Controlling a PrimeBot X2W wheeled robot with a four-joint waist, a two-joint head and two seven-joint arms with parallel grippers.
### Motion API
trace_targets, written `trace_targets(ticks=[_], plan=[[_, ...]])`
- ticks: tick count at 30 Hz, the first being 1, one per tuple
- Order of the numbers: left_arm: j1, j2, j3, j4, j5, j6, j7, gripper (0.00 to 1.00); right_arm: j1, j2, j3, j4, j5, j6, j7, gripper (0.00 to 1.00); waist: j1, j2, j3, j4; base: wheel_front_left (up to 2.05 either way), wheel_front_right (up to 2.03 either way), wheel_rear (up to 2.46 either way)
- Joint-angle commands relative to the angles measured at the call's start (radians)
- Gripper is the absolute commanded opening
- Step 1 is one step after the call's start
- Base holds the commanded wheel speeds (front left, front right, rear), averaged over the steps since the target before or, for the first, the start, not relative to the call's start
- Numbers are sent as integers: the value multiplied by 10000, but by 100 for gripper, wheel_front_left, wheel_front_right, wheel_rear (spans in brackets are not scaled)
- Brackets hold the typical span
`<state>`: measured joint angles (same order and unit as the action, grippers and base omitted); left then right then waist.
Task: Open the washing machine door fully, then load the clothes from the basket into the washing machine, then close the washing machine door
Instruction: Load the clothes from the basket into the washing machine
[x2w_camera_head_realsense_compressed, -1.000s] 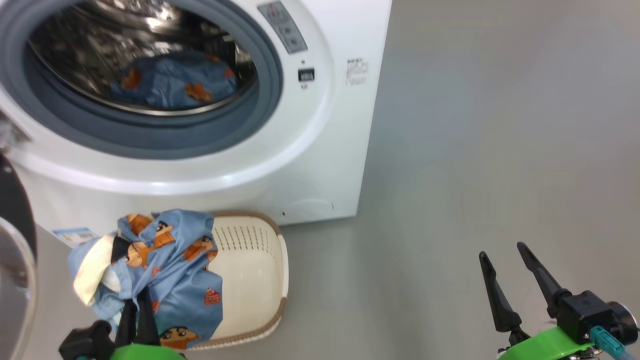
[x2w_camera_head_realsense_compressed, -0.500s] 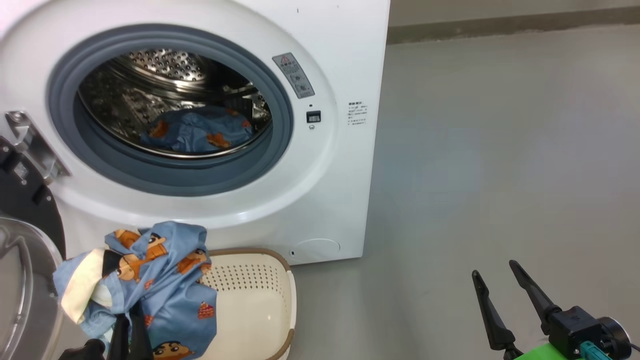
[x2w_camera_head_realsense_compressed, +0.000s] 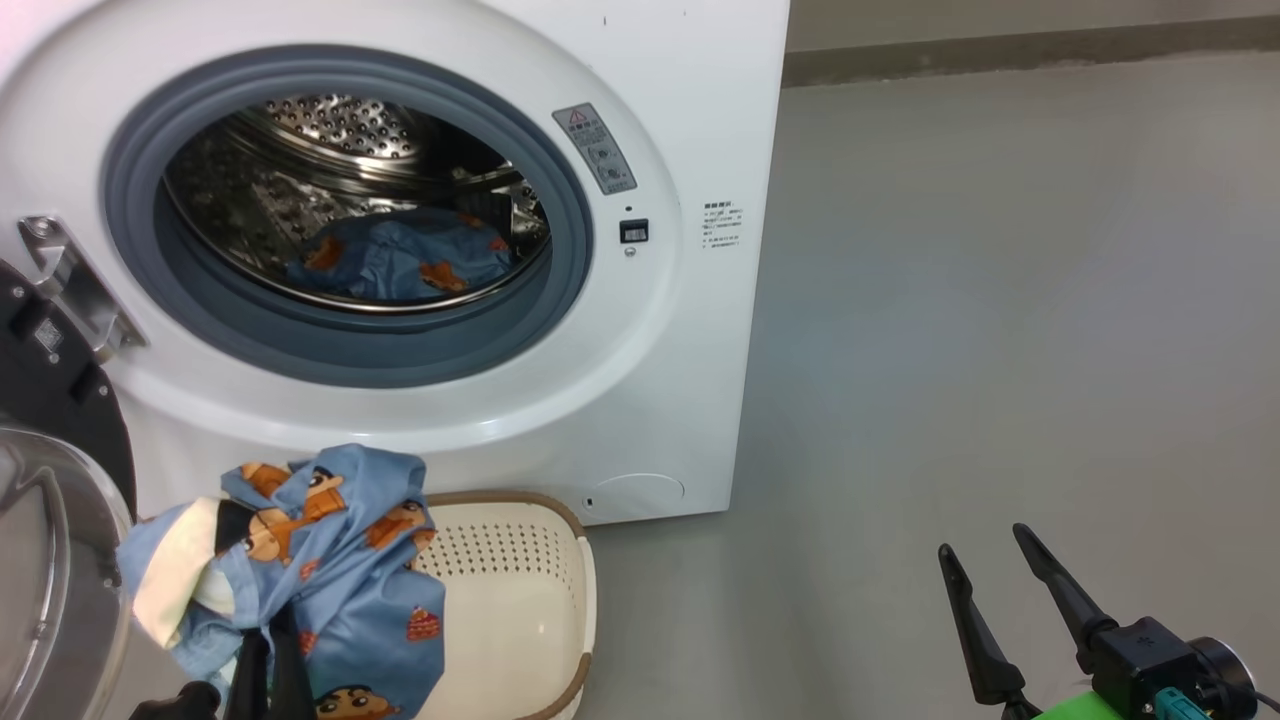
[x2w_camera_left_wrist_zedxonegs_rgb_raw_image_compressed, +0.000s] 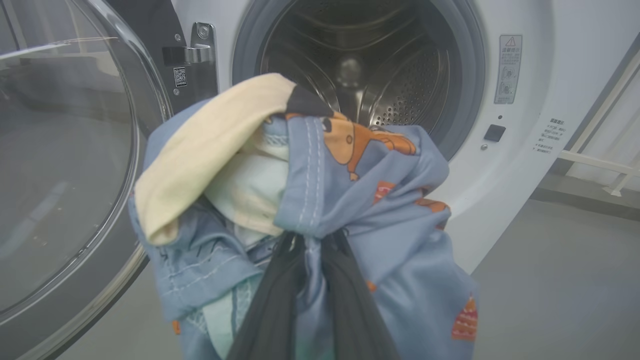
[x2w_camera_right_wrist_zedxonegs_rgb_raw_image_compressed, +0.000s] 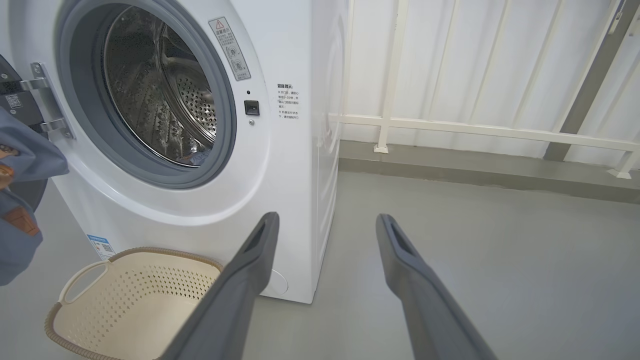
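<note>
The washing machine (x2w_camera_head_realsense_compressed: 650, 400) stands with its door (x2w_camera_head_realsense_compressed: 40, 560) swung open to the left. One piece of blue printed clothes (x2w_camera_head_realsense_compressed: 400, 260) lies in the steel drum (x2w_camera_left_wrist_zedxonegs_rgb_raw_image_compressed: 360, 65). My left gripper (x2w_camera_head_realsense_compressed: 272, 650) is shut on a second bundle of clothes (x2w_camera_head_realsense_compressed: 320, 560), holding it up over the left part of the cream basket (x2w_camera_head_realsense_compressed: 510, 600), below the drum opening. In the left wrist view the bundle (x2w_camera_left_wrist_zedxonegs_rgb_raw_image_compressed: 350, 200) drapes over the left gripper (x2w_camera_left_wrist_zedxonegs_rgb_raw_image_compressed: 315, 240), in front of the drum. My right gripper (x2w_camera_head_realsense_compressed: 983, 540) hovers open and empty over the floor at the lower right.
The open door's glass bowl (x2w_camera_left_wrist_zedxonegs_rgb_raw_image_compressed: 60, 175) is close on the left of the held bundle. Grey floor (x2w_camera_head_realsense_compressed: 1000, 300) stretches to the right of the machine. A white railing (x2w_camera_right_wrist_zedxonegs_rgb_raw_image_compressed: 475, 130) and a wall run behind it. The basket (x2w_camera_right_wrist_zedxonegs_rgb_raw_image_compressed: 135, 300) interior looks bare.
The head camera has tilted up, showing more of the drum opening. The held bundle sits a little higher against the basket rim. The right gripper stays open.
</note>
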<state>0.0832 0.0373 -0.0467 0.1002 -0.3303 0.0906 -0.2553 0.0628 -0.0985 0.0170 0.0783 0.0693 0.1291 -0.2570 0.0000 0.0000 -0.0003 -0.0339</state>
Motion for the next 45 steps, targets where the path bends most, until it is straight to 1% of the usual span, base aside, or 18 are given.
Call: trace_targets(ticks=[1, 10, 15, 19, 23, 25, 28, 31, 40, 45], plan=[[-407, 130, 253, -317, 110, -62, -64, 0, -182, -55, 270, -266, 7, 16, -48, 100, 0, 0, 122, -30, 0, 0, 0], [-1341, 130, 274, -30, 270, -203, -64, 0, -576, -6, 346, -325, 137, 16, -48, 100, 0, 0, 957, -325, 0, 0, 0], [-2489, 137, 507, 378, 460, -347, -64, 0, -979, 41, 433, -348, 261, 16, -48, 100, 0, 0, 1805, -648, 0, 0, 0], [-3731, 275, 779, 741, 650, -373, -65, 0, -1389, 124, 510, -346, 415, 16, -48, 100, 0, 0, 2594, -987, 0, 0, 0], [-4965, 575, 1001, 1180, 897, -346, -65, 0, -1880, 216, 754, -328, 569, 16, -48, 100, 0, 0, 3412, -1394, 0, 0, 0], [-5835, 850, 1219, 1513, 1039, -263, -65, 0, -2226, 287, 892, -292, 702, 16, -48, 100, 0, 0, 3967, -1727, 0, 0, 0], [-6683, 1093, 1296, 1993, 1227, -181, -65, 0, -2477, 341, 951, -201, 828, 16, -48, 100, 0, 0, 4453, -1971, 0, 0, 0], [-7580, 1327, 1297, 2639, 1434, -72, -65, 0, -2620, 378, 1044, -90, 939, 16, -48, 100, 0, 0, 4864, -2145, 0, 0, 0], [-10255, 2283, 1291, 4658, 1913, 110, -65, 0, -2865, 452, 1459, 136, 1266, 16, -48, 100, 0, 0, 6000, -2787, 0, 0, 0], [-11683, 2881, 1204, 5389, 2211, 138, -65, 0, -3010, 464, 1653, 243, 1377, 16, -48, 100, 0, 0, 6597, -3145, 0, 0, 0]])
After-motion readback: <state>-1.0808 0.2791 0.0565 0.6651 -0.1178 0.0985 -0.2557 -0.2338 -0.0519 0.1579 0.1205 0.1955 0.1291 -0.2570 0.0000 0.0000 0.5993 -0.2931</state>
